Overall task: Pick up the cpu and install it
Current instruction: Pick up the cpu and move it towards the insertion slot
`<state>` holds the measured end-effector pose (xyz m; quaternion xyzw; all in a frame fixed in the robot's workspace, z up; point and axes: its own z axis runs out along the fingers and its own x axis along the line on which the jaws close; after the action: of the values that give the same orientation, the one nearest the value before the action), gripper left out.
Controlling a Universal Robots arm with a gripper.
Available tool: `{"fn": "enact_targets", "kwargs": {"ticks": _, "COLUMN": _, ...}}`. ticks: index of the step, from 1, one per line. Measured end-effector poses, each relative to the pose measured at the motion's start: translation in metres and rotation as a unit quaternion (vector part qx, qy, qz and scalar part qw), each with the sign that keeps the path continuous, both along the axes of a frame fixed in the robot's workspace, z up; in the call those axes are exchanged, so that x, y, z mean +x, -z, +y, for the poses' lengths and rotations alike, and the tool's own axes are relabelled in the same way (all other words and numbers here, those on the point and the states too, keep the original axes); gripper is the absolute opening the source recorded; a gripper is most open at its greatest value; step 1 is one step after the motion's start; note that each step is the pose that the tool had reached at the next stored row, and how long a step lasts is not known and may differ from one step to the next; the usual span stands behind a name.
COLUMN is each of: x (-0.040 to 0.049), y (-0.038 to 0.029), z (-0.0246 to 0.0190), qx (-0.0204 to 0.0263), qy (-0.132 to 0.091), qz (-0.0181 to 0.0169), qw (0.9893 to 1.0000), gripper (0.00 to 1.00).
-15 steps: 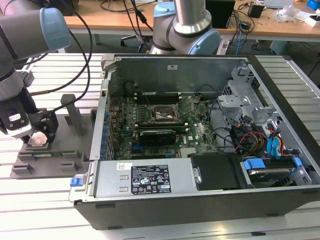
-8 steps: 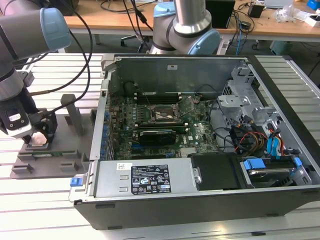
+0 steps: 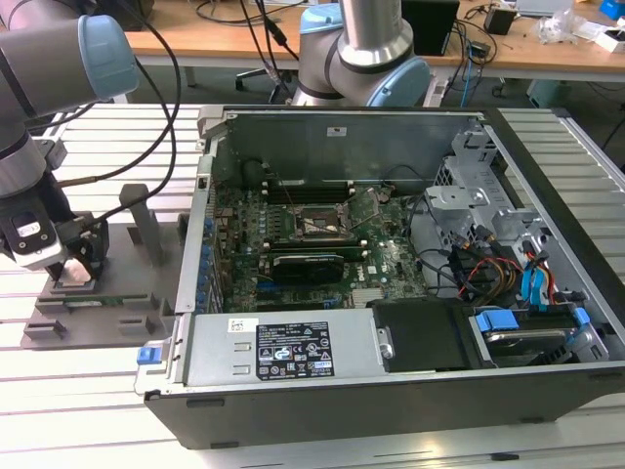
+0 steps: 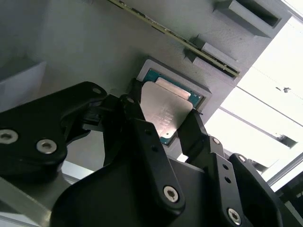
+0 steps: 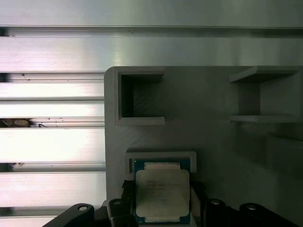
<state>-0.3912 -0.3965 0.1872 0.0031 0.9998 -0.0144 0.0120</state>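
Observation:
The cpu, a small square chip with a silvery top and green edge, lies in its shallow recess on the grey plastic tray. My gripper is down over it, one black finger pressed against each side of the chip. In the second wrist view the cpu sits between the fingers of the gripper. In the exterior view the gripper is low over the tray at that view's left, outside the computer case. The motherboard's black socket frame sits inside the case.
The tray has upright posts and open pockets close to the gripper. It rests on a slatted aluminium table. A second robot arm stands behind the case. Cables and drive bays fill the case's right side.

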Motion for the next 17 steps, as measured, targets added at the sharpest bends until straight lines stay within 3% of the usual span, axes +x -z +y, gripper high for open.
{"fn": "enact_targets", "kwargs": {"ticks": 5, "x": 0.0000, "y": -0.0005, "z": 0.0000, "qx": 0.0001, "qy": 0.000, "qz": -0.0001, "qw": 1.0000, "gripper": 0.55}}
{"fn": "enact_targets", "kwargs": {"ticks": 11, "x": 0.0000, "y": -0.0075, "z": 0.0000, "qx": 0.0000, "qy": 0.000, "qz": 0.0000, "qw": 1.0000, "gripper": 0.55}}
{"fn": "enact_targets", "kwargs": {"ticks": 17, "x": 0.0000, "y": -0.0200, "z": 0.0000, "qx": 0.0000, "qy": 0.000, "qz": 0.0000, "qw": 1.0000, "gripper": 0.55}}
